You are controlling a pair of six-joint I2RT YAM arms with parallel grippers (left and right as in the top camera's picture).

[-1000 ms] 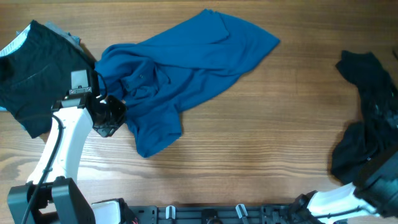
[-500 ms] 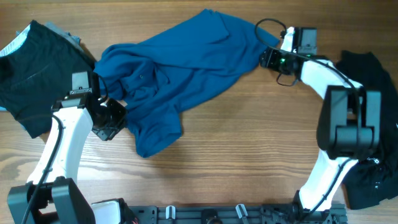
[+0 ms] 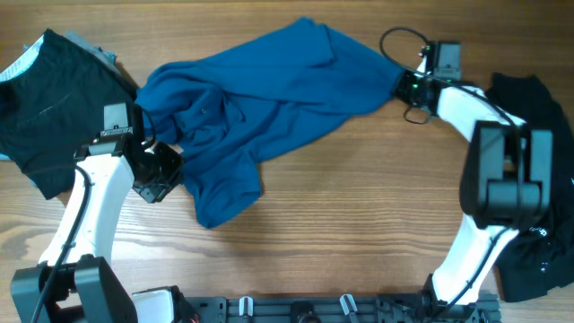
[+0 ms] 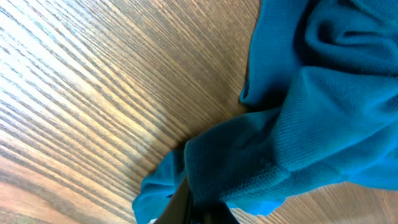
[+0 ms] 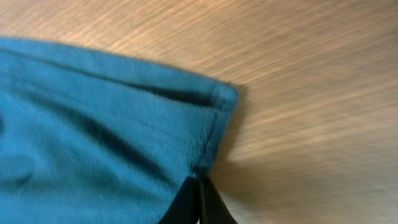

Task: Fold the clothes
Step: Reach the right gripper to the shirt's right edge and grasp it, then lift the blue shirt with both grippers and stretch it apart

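**Overhead and wrist views, near edge to far edge.** The blue shirt (image 3: 269, 103) lies crumpled and unfolded on the wooden table (image 3: 359, 215), spread slantwise from its near-left hem to its far-right corner.

Nearest, at the shirt's near-left edge, the left pincer (image 3: 160, 172) is clenched on a bunch of the blue cloth. In the left wrist view the fabric gathers into thick folds where it enters the dark fingers (image 4: 181, 204), and bare wood shows to the left of the shirt.

Left of the shirt and touching its sleeve end lies a black garment (image 3: 49, 108). A grey cloth edge (image 3: 88, 43) shows at its far side.

Right of the shirt and well apart from it, a second black garment (image 3: 538, 135) lies heaped at the table's edge, partly behind the right arm.

Farthest, at the shirt's far-right corner, the right pincer (image 3: 404, 85) grasps the hem. In the right wrist view the fingertips (image 5: 198, 200) meet, pinched on the stitched edge just below the corner, and the cloth lies flat on the table.
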